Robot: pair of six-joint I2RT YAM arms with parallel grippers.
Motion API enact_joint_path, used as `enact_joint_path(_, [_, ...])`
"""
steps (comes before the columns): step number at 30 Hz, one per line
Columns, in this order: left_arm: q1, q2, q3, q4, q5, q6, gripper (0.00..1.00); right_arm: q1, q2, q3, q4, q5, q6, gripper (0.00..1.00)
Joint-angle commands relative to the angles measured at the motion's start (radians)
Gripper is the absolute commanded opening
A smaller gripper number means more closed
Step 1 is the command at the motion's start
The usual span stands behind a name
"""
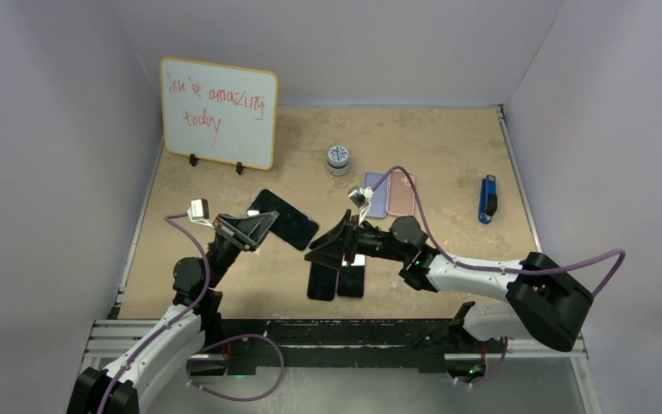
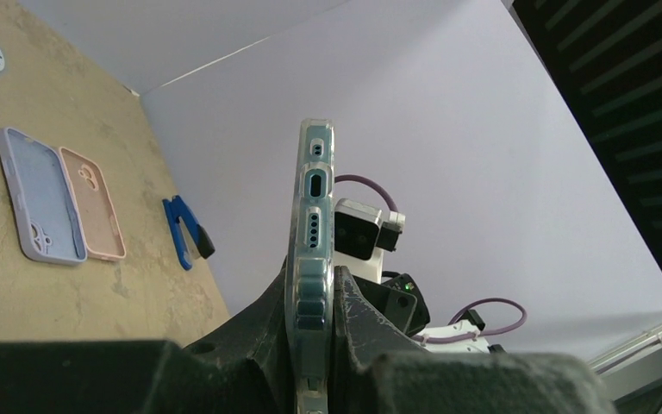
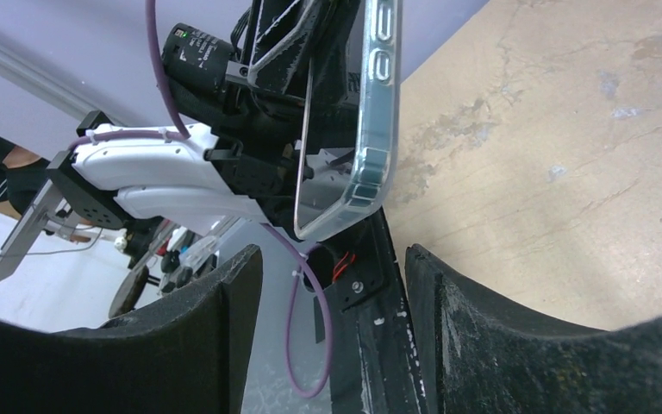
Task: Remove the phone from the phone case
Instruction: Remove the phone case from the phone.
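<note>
**Bench seen from above and from both wrists.** Tan table (image 1: 448,147), walled in pale lilac. A whiteboard (image 1: 218,112) stands at the rear left with red handwriting that reads "you're amazing today"; the first word is only partly legible.

**Left arm.** The left gripper (image 1: 259,226) is clamped tight on a clear phone case (image 1: 289,222) and holds it off the table, left of centre, between the whiteboard and the right arm. From above the held slab shows a black face. Its long axis runs from the gripper diagonally toward the right arm. In the left wrist view the case (image 2: 310,198) stands edge-on between the fingers (image 2: 362,319), its port cut-outs facing the camera. Whether a phone sits inside cannot be told from the wrist views.

**Right arm.** The right gripper (image 1: 334,246) has its jaws spread wide with nothing between them. In its own view a rounded corner of the case (image 3: 369,147) hangs just beyond the gap.

**Other items.**
- Two dark handsets (image 1: 321,283) lie flat side by side under the right gripper.
- A lilac case (image 1: 377,195) and a pink case (image 1: 402,194) lie touching, hollow side up.
- A blue tool (image 1: 487,198) lies near the right wall.
- A round tin (image 1: 338,158) has blue lid print too small to read.
</note>
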Motion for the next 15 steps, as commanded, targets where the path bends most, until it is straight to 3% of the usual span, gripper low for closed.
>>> enact_joint_path(1, [-0.001, -0.01, 0.003, 0.06, -0.034, -0.041, 0.0, 0.019, 0.016, 0.036, 0.112, 0.023, 0.005, 0.63])
enact_joint_path(15, [-0.002, 0.02, -0.017, 0.09, -0.029, -0.103, 0.0, 0.037, 0.099, 0.054, 0.255, 0.048, 0.012, 0.54])
